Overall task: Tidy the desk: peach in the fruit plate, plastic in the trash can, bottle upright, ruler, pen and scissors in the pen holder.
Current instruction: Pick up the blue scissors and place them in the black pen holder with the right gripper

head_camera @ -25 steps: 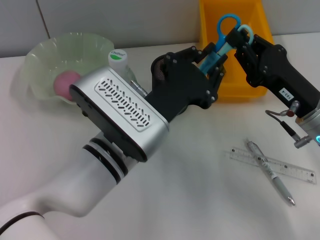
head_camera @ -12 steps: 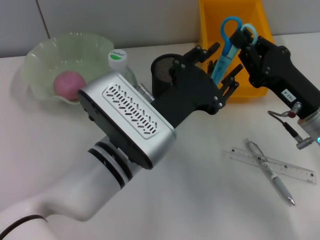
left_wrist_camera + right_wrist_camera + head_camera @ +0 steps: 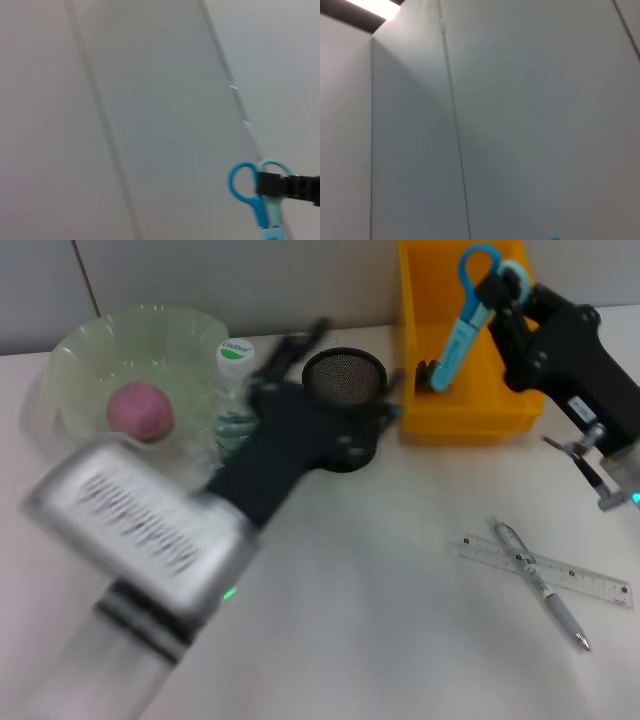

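Note:
My right gripper point(image 3: 498, 285) is shut on the handles of the blue scissors point(image 3: 462, 325), which hang blades down over the yellow trash can point(image 3: 470, 410). The left wrist view shows the scissors' handles point(image 3: 248, 186) in that gripper's black fingers point(image 3: 290, 186). My left gripper point(image 3: 345, 370) is open and blurred, by the black mesh pen holder point(image 3: 345, 362). The pink peach point(image 3: 140, 408) lies in the pale green fruit plate point(image 3: 80, 350). The bottle point(image 3: 235, 352) stands upright beside the plate. A clear ruler point(image 3: 590, 585) and a pen point(image 3: 540, 585) lie crossed at the right. Some plastic is in view.
The left arm's silver forearm point(image 3: 140, 515) stretches across the left half of the table. The right wrist view shows mostly a grey wall. A grey wall stands behind the table.
My left arm has swung back to the left, away from the scissors. The right gripper has held the scissors nearly in place over the yellow can.

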Controlling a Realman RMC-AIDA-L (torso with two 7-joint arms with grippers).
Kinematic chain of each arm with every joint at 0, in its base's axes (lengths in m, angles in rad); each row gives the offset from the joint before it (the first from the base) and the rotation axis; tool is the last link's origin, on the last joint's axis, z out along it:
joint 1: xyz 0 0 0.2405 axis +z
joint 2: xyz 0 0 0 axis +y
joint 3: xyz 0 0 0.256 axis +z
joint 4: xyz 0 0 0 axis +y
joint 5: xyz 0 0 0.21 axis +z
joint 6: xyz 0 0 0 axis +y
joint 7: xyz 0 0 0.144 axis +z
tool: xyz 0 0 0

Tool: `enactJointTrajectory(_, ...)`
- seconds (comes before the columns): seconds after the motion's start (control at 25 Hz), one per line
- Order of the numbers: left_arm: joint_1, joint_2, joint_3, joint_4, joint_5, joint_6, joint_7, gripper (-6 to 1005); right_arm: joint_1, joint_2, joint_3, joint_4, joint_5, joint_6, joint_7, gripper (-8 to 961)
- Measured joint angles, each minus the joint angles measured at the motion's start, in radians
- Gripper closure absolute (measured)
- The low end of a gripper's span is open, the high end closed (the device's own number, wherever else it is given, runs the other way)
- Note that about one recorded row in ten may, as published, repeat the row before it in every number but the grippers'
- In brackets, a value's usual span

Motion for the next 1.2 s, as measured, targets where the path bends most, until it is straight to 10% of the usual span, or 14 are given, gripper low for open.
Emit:
enactJointTrajectory(0.24, 0.176, 0.004, 0.013, -0.128, 0.000, -0.364, -0.026, 210, 0.087, 0.001, 0.026, 0.018, 0.000, 0.101, -0.114, 868)
enactJointTrajectory(0.56, 0.210, -0.002, 0.049, -0.375, -0.023, -0.654, -0.158, 211, 0.185, 0.004, 0.022, 0.052, 0.000, 0.216, -0.202, 862)
enactJointTrajectory(1.2, 0.138, -0.006, 0.069, -0.489, -0.137, -0.668, -0.159, 212, 0.268, 0.005, 0.019, 0.114, -0.007, 0.423, -0.252, 813)
